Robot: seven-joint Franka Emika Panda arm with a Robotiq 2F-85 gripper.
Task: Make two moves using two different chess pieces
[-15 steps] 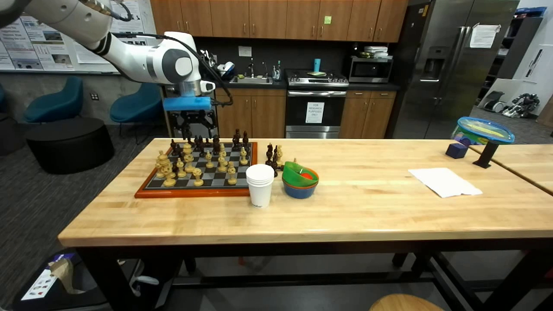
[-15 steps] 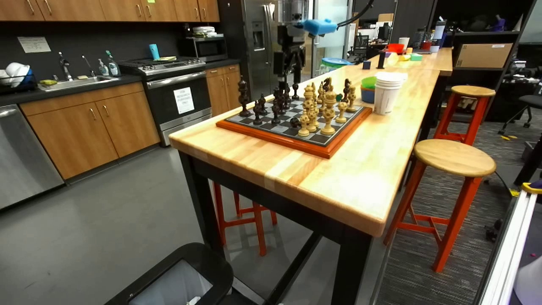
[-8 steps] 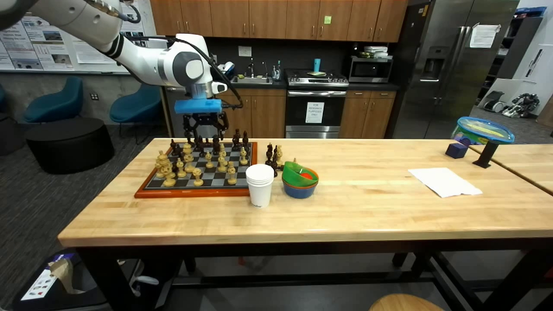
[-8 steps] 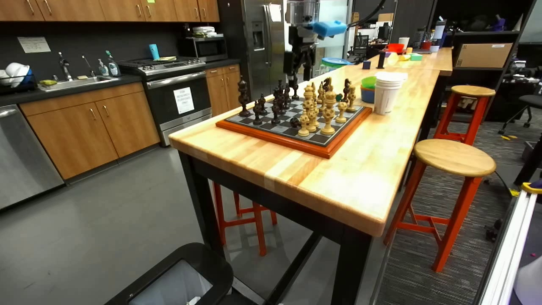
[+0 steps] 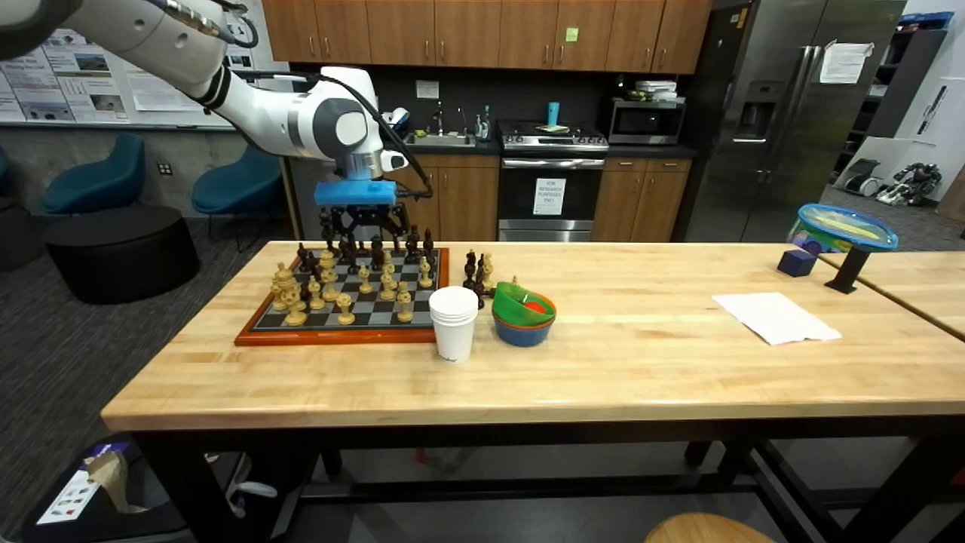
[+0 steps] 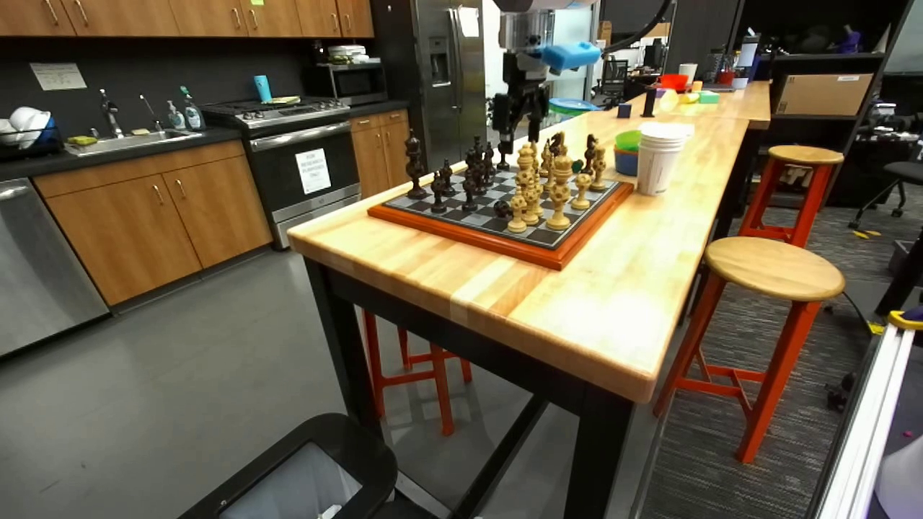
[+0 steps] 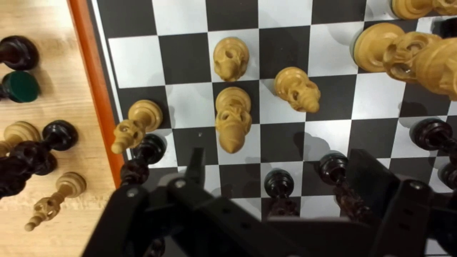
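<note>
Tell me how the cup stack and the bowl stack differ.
The cup stack is white; the bowl stack shows green, orange and blue. The cup stack is taller and narrower, the bowl stack lower and wider. The cup stack stands straight, while the bowl stack's green bowl tilts. Both stand on the table.

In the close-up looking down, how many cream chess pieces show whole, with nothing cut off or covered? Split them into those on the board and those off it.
Cream pieces on the chessboard: 4
Off-board cream piece, on the wooden table: 1
Total showing whole: 5
</note>
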